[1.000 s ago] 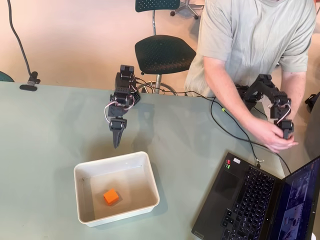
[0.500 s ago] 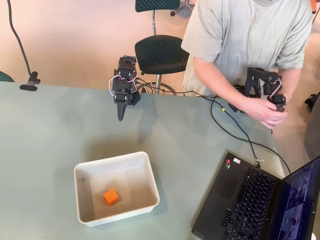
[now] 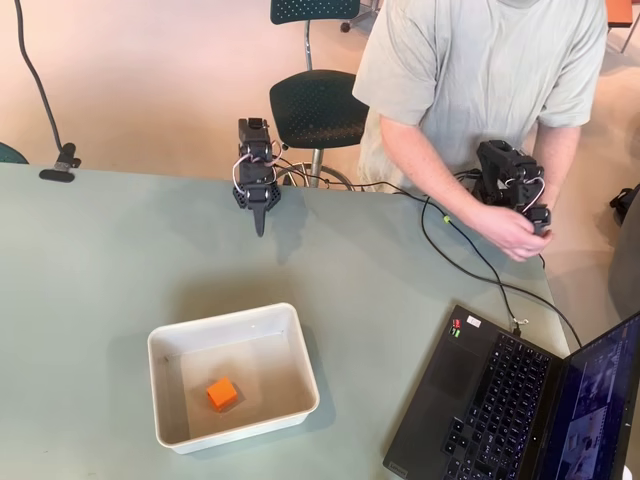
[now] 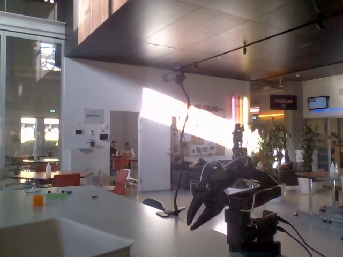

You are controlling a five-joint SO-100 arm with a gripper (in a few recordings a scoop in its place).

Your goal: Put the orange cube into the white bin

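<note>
The orange cube (image 3: pixel 222 393) lies on the floor of the white bin (image 3: pixel 268 318), left of the bin's middle, in the overhead view. My gripper (image 3: pixel 259 228) hangs well beyond the bin's far rim, close to the table's back edge, pointing down with its fingers together and nothing between them. In the fixed view the gripper (image 4: pixel 195 218) droops from the folded arm at the right. The white bin (image 4: pixel 64 235) fills the lower left corner there, and its wall hides the cube.
An open laptop (image 3: pixel 505 400) sits at the front right, with black cables (image 3: pixel 470 250) running across the table to it. A person stands behind the table at the right. A gooseneck clamp (image 3: pixel 60 165) is fixed at the back left edge, and a black chair (image 3: pixel 325 105) stands behind the arm.
The arm has folded back, carrying the gripper from near the bin's far rim to the table's back edge. The cube stays in the bin.
</note>
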